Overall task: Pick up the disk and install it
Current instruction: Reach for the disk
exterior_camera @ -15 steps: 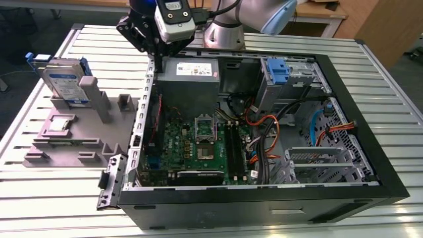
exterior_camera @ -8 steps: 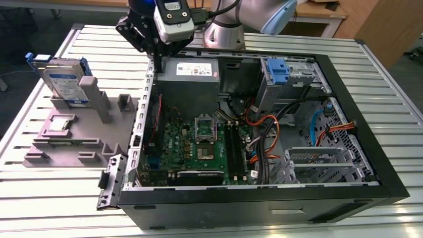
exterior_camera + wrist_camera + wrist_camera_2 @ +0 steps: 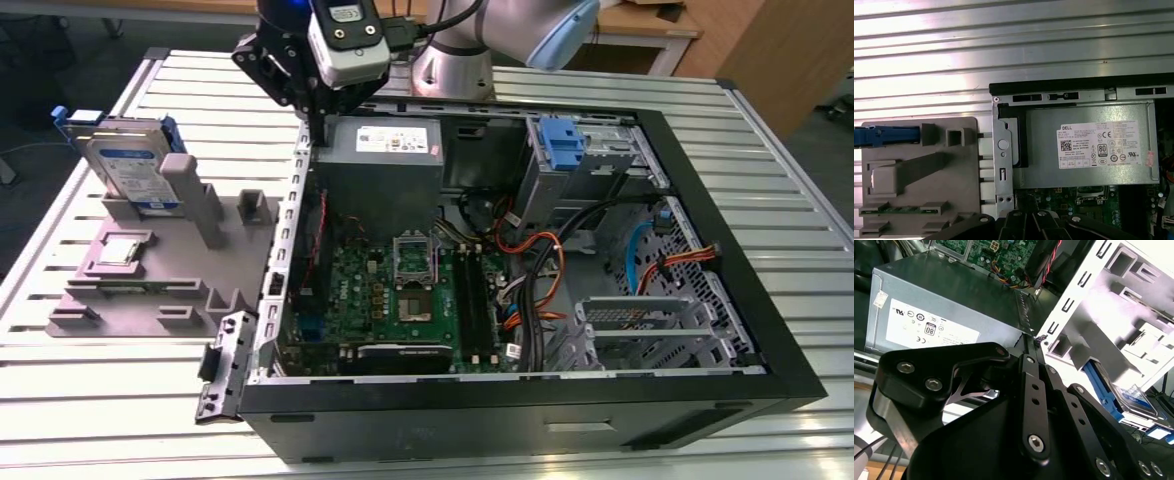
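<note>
One disk stands upright on its edge in the gray holder on the worktop, well apart toward the exterior view's left from the pincer, which hangs pressed together and empty over the edge of the open computer case.

Gripper up high, pointing down.
The arm reaches in from the exterior view's top edge, and the gripper hangs below the wrist, fingers pressed together at one tip.
</note>
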`<state>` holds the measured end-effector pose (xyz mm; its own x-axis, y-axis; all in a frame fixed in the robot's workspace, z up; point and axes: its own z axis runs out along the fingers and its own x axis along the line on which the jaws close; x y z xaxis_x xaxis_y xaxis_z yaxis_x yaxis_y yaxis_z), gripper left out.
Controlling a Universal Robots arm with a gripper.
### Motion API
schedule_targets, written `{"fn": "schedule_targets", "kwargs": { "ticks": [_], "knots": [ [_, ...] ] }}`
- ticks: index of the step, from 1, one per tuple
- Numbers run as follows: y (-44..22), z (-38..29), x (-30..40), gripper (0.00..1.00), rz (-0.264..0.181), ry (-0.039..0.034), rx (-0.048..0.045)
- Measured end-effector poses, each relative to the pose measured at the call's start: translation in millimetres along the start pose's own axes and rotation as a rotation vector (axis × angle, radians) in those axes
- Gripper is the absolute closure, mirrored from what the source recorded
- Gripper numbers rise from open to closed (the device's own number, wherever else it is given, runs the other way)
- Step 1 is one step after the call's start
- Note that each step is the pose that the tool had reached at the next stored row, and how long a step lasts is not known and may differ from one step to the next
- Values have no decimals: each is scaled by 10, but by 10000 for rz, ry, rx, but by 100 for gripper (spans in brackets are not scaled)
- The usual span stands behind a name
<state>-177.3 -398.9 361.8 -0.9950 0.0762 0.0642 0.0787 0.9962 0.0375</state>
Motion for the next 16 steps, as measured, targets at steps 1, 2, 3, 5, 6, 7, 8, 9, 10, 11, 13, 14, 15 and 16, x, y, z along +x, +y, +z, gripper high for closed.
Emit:
{"fn": "schedule_targets", "kwargs": {
  "ticks": [1, 2, 3, 5, 6, 7, 8, 9, 10, 11, 13, 14, 15, 16],
  "knots": [
    [0, 1, 2, 90, 1, 2, 0],
    [0, 2, 4, 90, 1, 3, 0],
    [-1, 3, 6, 90, 1, 5, 0],
    [-1, 5, 10, 90, 0, 10, 1],
    [-1, 6, 11, 90, 1, 12, 1],
    [-1, 7, 13, 90, 1, 15, 2],
    [-1, 9, 15, 90, 1, 17, 2],
    [-2, 10, 17, 90, 1, 19, 2],
    [-2, 11, 18, 90, 1, 21, 1],
    [-2, 12, 21, 90, 2, 23, 1],
    [-3, 15, 25, 90, 2, 27, 2],
    [-3, 16, 27, 90, 2, 29, 2],
    [-3, 17, 30, 90, 3, 31, 2],
    [-3, 18, 32, 90, 2, 33, 3]
  ]
}}
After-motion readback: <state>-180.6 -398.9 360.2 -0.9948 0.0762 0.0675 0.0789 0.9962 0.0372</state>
